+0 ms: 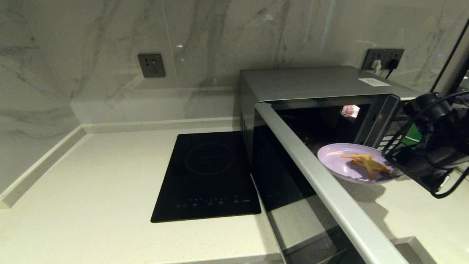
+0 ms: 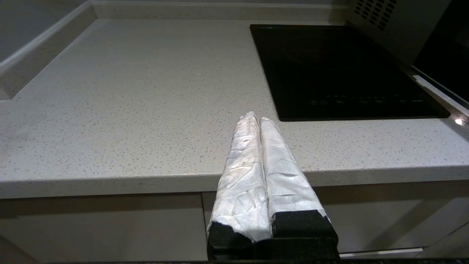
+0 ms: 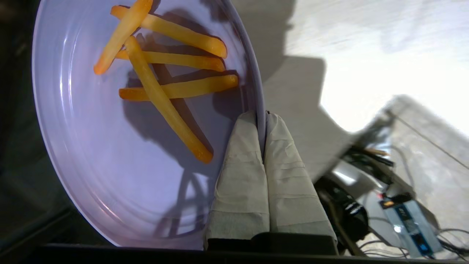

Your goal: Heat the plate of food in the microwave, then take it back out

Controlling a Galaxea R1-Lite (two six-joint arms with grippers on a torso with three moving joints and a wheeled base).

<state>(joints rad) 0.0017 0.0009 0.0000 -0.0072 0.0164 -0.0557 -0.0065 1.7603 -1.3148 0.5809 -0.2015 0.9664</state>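
With my right gripper [image 3: 261,119] clamped on only the rim of the plate [image 1: 350,161] before the open microwave [image 1: 315,86], I fear tilt. The fries [image 3: 165,73] could slide off; left gripper [image 2: 256,119], closed and empty, is parked.

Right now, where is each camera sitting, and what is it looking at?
Head view: up on the head, looking down at the open microwave, plate of food, cooktop; the right arm shows.
Left wrist view: behind the shut left gripper, facing the counter and the cooktop.
Right wrist view: behind the right gripper, pinching the plate's rim.
Head and right wrist views share the plate.
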